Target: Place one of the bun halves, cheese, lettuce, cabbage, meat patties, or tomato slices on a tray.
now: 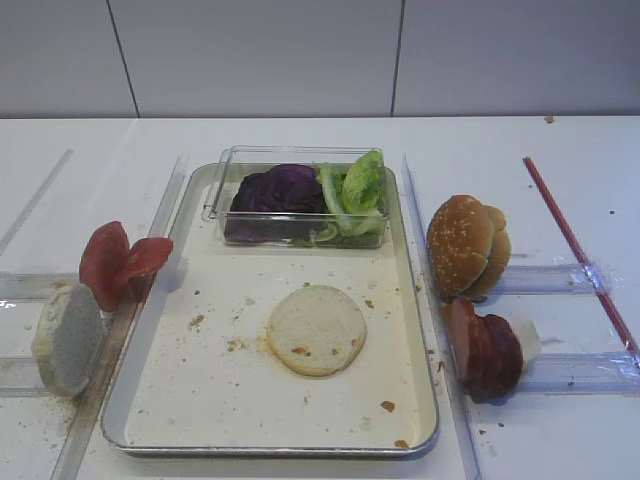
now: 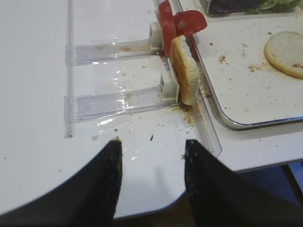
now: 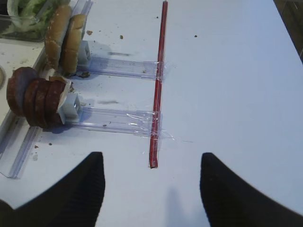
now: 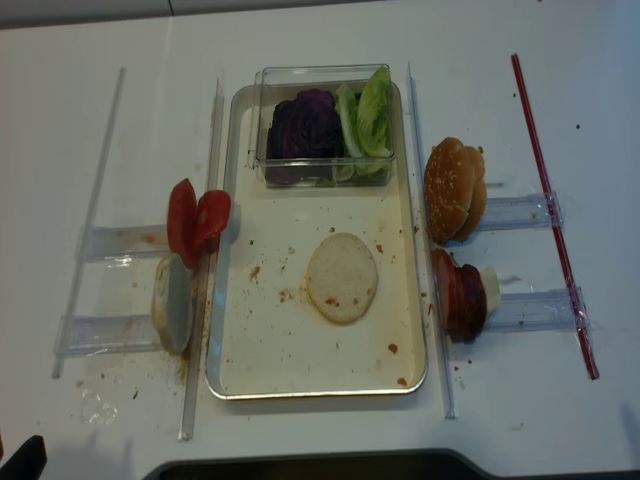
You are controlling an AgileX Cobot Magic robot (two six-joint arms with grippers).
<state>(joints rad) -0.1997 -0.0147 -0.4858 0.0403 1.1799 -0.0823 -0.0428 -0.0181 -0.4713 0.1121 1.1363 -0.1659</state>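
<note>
At the far left of the exterior high view a thick pale bun piece (image 1: 68, 340) stands on edge in a clear holder, with the tomato slices (image 1: 118, 262) upright just above it, both outside the tray's left rim. In the left wrist view the left gripper (image 2: 151, 158) hangs at the bottom of the frame, its dark fingers parted and holding nothing; that bun piece lies straight ahead toward upper centre, its flat faces running up the frame, the tomatoes beyond it. The tray (image 1: 160, 400) fills the middle, and one of the bun halves (image 1: 317, 329) already lies flat on it, cut face up, centre-right. At the tray's top edge a clear plastic box (image 1: 222, 187) holds the cabbage (image 1: 278, 190) on its left and the lettuce (image 1: 355, 195) on its right. Right of the tray stand a sesame bun (image 1: 468, 246) and, below it, the meat patties (image 1: 486, 349) on edge. The right gripper (image 3: 151, 189) is spread wide and empty, the patties at its upper left. I judge the right arm nearer the patties and the left nearer the tomatoes.
</note>
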